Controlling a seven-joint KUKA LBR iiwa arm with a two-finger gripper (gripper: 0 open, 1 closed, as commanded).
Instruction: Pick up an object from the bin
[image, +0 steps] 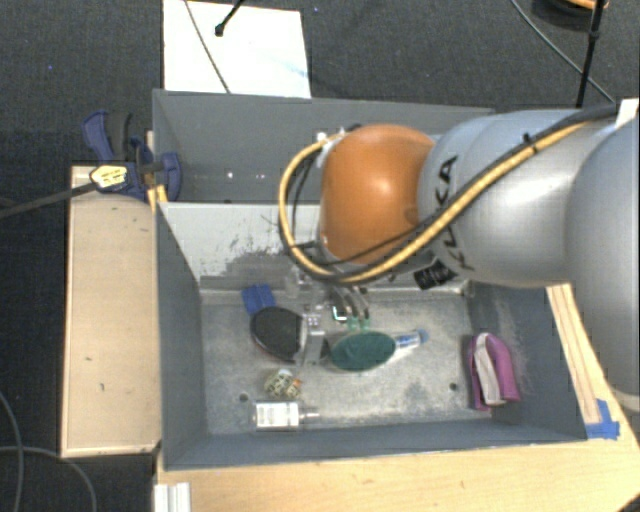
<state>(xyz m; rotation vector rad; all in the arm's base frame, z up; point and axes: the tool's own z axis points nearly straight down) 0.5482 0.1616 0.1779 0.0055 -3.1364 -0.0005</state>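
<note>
Gripper (325, 328) is hanging low over the middle of the grey bin (185, 340), beneath the orange wrist cover (370, 190). It is sitting between a black oval disc (276, 331) at its nine o'clock and a dark green oval brush (360, 351) at its four o'clock, seemingly touching both. Whether the claw is standing wide or narrow I cannot tell. A blue piece (258, 297) is lying at ten o'clock, a purple-and-pink thing (492, 368) well apart at three o'clock.
</note>
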